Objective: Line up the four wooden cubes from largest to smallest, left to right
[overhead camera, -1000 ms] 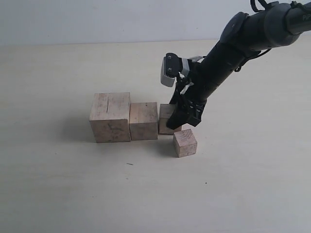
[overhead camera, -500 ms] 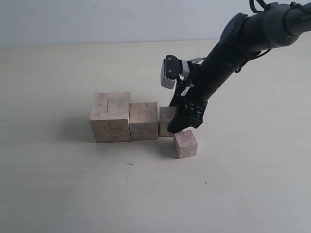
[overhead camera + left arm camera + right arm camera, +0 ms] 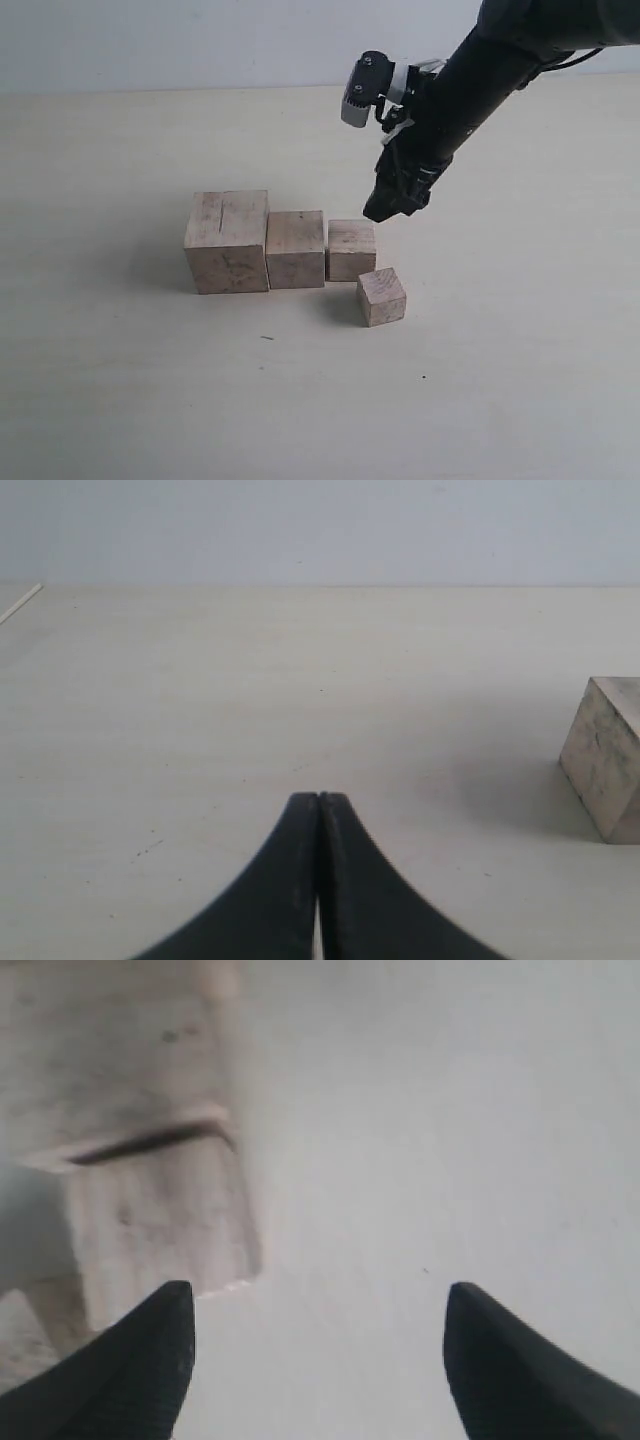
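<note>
Three of the four wooden cubes stand in a row: the largest cube with a dark crack on top at the left, a middle-sized cube, then a smaller cube. The smallest cube sits turned, in front of the row's right end. My right gripper hangs open and empty above and behind the third cube; blurred cubes show in the right wrist view beside its fingertips. The left gripper is shut on nothing, over bare table, with one cube off to the side.
The pale table runs to a light wall at the back. The right arm reaches in from the upper right.
My right gripper has let go of the third cube, opened, and risen up and to the right. That cube now stands uncovered in the row.
</note>
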Robot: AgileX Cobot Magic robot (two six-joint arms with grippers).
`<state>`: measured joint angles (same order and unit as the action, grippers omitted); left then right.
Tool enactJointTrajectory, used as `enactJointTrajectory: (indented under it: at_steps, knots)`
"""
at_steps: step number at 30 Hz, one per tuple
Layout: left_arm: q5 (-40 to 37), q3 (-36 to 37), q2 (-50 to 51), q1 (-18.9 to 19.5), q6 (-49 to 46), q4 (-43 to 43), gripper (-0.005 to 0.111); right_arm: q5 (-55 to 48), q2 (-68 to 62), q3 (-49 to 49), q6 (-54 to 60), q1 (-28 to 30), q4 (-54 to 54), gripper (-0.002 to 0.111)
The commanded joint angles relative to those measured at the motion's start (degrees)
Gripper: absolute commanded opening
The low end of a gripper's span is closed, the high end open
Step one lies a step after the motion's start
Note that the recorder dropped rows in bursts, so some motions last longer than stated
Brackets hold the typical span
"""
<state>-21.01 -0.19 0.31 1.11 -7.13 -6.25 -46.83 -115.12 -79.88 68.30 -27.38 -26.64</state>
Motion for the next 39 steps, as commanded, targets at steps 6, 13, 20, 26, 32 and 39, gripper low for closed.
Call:
enactJointTrajectory:
  at_steps: [6, 13, 20, 26, 32, 39]
  knots:
    - [0.58, 0.19, -0.31, 0.13, -0.07, 0.06, 0.000, 2.72, -2.36, 0.07, -14.95, 0.12, 9.70, 0.066]
    - [0.58, 0.19, -0.31, 0.13, -0.07, 0.06, 0.000, 1.56, -5.47, 0.07, -17.53, 0.12, 9.40, 0.066]
    - [0.58, 0.19, -0.31, 0.13, -0.07, 0.06, 0.000, 1.19, -5.69, 0.07, -14.61, 0.12, 2.97, 0.066]
    - [0.58, 0.19, -0.31, 0.13, -0.07, 0.06, 0.000, 1.08, -5.69, 0.07, -14.31, 0.12, 1.70, 0.066]
    - [0.58, 0.19, -0.31, 0.13, -0.07, 0.06, 0.000, 1.08, -5.69, 0.07, -14.31, 0.12, 1.70, 0.066]
    - [0.58, 0.19, -0.31, 0.13, -0.07, 0.06, 0.000, 1.08, -2.18, 0.07, -17.51, 0.12, 7.19, 0.066]
